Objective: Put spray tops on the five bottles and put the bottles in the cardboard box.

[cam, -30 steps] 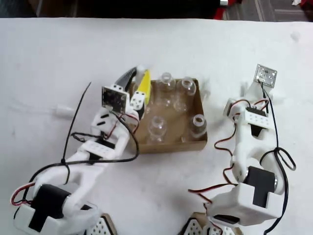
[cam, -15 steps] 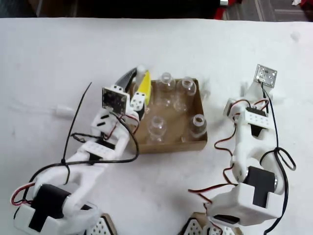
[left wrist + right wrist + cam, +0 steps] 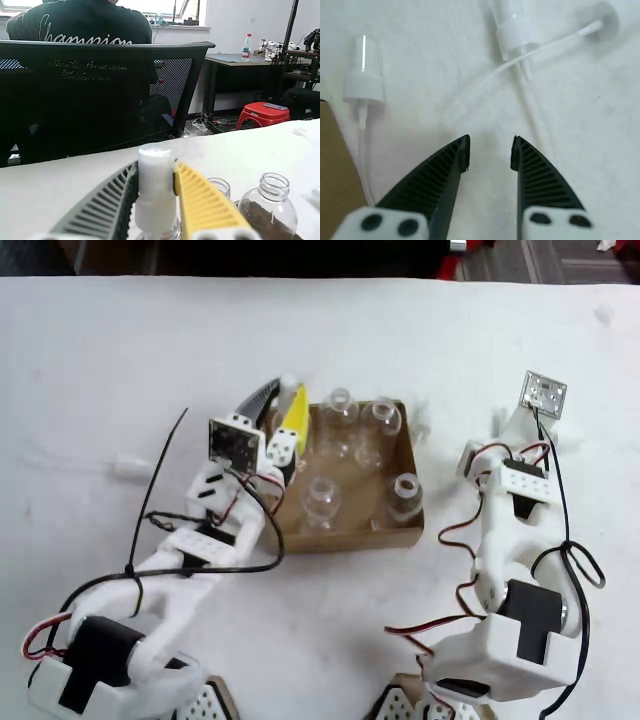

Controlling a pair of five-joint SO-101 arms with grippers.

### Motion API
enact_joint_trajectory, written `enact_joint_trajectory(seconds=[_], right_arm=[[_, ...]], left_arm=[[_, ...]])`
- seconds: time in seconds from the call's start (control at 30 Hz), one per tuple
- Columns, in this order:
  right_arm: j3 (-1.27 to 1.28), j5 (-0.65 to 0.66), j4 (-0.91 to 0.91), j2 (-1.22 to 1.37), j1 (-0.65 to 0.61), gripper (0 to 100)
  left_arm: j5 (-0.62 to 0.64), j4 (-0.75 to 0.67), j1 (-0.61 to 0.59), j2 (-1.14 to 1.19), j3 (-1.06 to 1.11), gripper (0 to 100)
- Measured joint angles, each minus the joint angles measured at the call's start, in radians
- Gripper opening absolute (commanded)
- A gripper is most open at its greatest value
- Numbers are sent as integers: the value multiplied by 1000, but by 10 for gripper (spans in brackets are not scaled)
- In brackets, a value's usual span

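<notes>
The left gripper point(image 3: 155, 170) has a dark grey finger point(image 3: 107, 197) and a yellow finger point(image 3: 200, 200), both ribbed. The spray top point(image 3: 155, 192) between them is plain white. Beside it, the bottles point(image 3: 270, 207) are clear and the cardboard box point(image 3: 395, 532) is brown. The right gripper point(image 3: 489, 150) is black and ribbed, above a white table point(image 3: 420, 125). Ahead of it, the loose spray tops point(image 3: 364, 75) are white.

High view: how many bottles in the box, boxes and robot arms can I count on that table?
Clear bottles: 5
Cardboard box: 1
Robot arms: 2
Total: 8
</notes>
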Motion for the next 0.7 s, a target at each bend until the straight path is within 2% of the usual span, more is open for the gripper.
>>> enact_joint_trajectory(seconds=[0.37, 0.53, 0.6, 0.7], right_arm=[[0, 0, 0, 0, 0, 115], [0, 0, 0, 0, 0, 115], [0, 0, 0, 0, 0, 115], [0, 0, 0, 0, 0, 115]], left_arm=[[28, 0, 0, -2, 5, 124], [28, 12, 0, -143, 98, 125], [28, 74, 0, -227, 104, 125], [28, 244, -6, -350, 104, 125]])
